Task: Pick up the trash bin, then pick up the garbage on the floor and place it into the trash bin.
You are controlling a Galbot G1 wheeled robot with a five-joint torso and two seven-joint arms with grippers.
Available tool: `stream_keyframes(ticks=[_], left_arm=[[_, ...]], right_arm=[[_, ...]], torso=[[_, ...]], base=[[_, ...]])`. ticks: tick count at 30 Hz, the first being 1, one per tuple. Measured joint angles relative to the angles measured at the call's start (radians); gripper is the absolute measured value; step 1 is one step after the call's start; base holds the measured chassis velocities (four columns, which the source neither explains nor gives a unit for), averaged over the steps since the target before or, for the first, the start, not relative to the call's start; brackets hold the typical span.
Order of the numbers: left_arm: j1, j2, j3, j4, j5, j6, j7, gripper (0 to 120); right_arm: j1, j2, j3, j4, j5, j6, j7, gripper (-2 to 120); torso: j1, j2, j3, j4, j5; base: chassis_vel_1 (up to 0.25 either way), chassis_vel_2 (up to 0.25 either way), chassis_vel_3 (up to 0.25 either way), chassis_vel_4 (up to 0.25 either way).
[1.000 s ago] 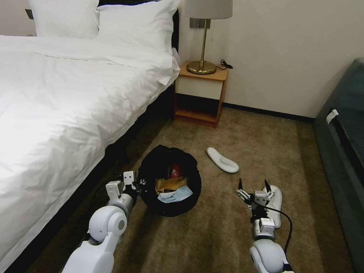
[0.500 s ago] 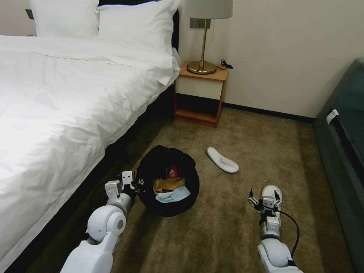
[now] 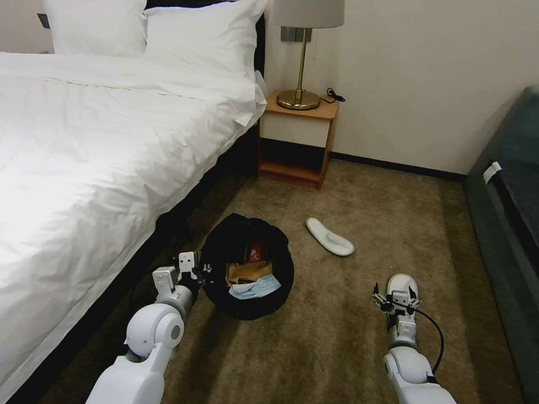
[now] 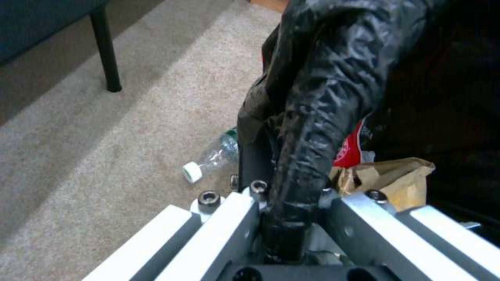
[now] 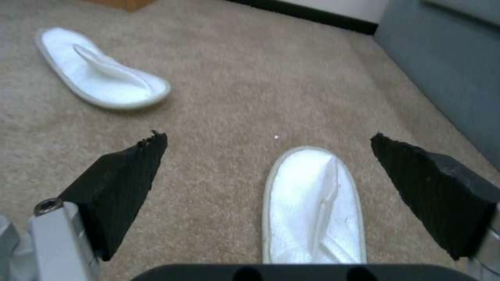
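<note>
Right claw [image 3: 396, 297] spread wide over our flat white fabric slipper [image 5: 312, 207] — its length running straight ahead between the fingers.

The trash bin [image 3: 247, 275] wears crinkled, glossy black plastic. Inside it lies creased brown paper [image 4: 388, 177]. A clear plastic bottle [image 4: 211, 156] rests on rough, matt beige carpet [image 3: 337, 336]. The near slipper [image 5: 315, 207] is soft white cloth. The right tool [image 5: 271, 187] has ribbed matt black pads [image 5: 125, 175] on smooth metal.
</note>
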Motion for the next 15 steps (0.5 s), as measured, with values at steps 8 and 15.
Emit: stream_keyframes(ticks=[8,15], left_arm=[[0.014,0.013,-0.027,-0.006,0.000,0.000,0.000,0],[0.022,0.010,-0.033,-0.011,0.002,0.000,-0.002,0]], right_arm=[[0.072,-0.008,-0.008,-0.121,0.019,0.020,0.007,100],[0.103,-0.008,-0.009,-0.186,0.022,0.039,0.007,100]], torso=[[0.000,0.000,0.000,0.0000,0.0000],[0.000,0.000,0.000,0.0000,0.0001]], base=[[0.000,0.000,0.000,0.000],[0.000,0.000,0.000,0.000]])
